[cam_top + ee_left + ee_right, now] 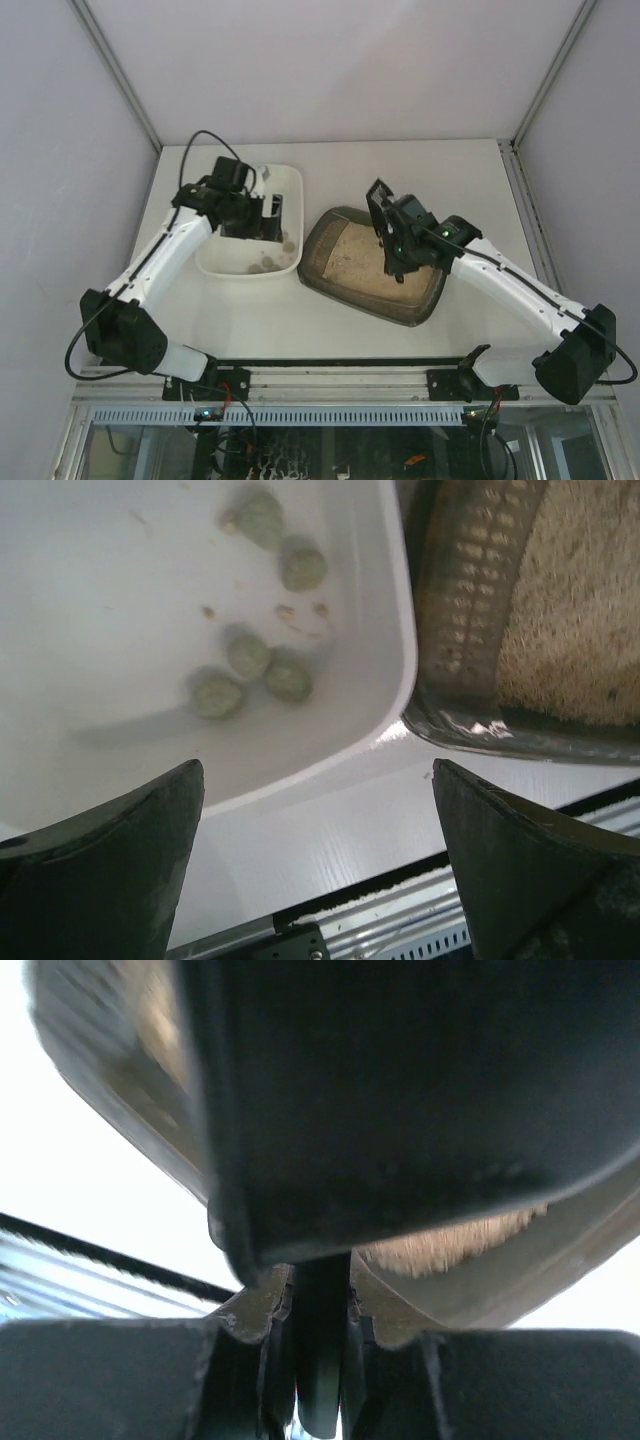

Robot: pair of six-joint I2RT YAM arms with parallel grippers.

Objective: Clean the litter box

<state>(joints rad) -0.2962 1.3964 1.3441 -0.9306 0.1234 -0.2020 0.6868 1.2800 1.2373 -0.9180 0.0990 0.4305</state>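
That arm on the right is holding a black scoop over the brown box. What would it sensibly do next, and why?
Probably lower the scoop into the litter box for a sifting pass. The right gripper is clamped on its handle, the scoop hangs above the box, and several clumps already lie in the white tray.

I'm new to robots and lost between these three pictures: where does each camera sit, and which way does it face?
Top external: above and behind the robot, looking down on the table; left arm and right arm show.
Left wrist: facing down into the white tray; the open left gripper shows.
Right wrist: close behind the black scoop, clamped by the right gripper.
Shared: both wrist views catch the litter box.
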